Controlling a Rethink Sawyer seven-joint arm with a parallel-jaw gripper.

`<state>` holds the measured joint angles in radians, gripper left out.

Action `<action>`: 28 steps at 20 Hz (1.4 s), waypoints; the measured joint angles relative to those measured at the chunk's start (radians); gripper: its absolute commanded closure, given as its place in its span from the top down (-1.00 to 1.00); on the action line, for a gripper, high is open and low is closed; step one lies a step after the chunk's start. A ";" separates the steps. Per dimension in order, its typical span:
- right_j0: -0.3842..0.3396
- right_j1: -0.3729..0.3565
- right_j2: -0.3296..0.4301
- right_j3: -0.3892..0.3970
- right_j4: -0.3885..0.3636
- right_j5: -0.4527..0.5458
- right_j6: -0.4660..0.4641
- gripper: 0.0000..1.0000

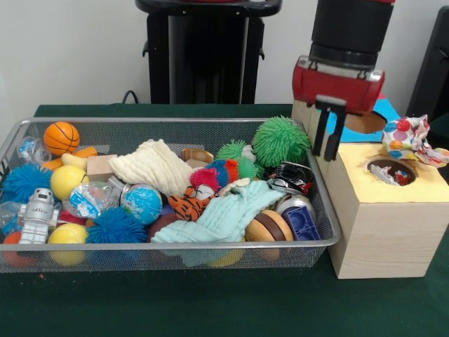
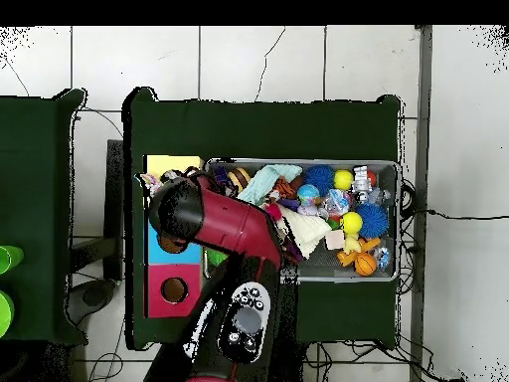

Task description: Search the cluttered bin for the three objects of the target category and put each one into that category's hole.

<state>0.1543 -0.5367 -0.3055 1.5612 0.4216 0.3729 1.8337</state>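
The wire mesh bin (image 1: 330, 232) (image 2: 390, 167) is full of toys and cloths. To its right stands the pale wood box with a yellow top and a round hole (image 1: 391, 170); its yellow top shows in the overhead view (image 2: 171, 164). One patterned rag (image 1: 410, 137) (image 2: 149, 181) lies bunched on the box top at the hole's far right edge. Another patterned rag (image 1: 388, 175) sits inside the hole. My gripper (image 1: 328, 151) hangs above the box's left side, left of the hole, open and empty. In the overhead view the arm hides it. I see no third rag.
A cream knit cloth (image 1: 151, 165) and a mint-green cloth (image 1: 224, 214) lie in the bin among spiky balls, a basketball (image 1: 61, 137), a globe ball, a toy robot (image 1: 38, 214) and cans. A blue-topped box (image 1: 384, 109) stands behind the yellow one; a red-topped one (image 2: 171, 290) follows.
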 measured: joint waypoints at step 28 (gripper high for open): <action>0.212 -0.236 -0.076 0.086 -0.077 0.297 0.004 -1.00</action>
<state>0.3667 -0.7724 -0.3815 1.6472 0.3442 0.6704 1.8374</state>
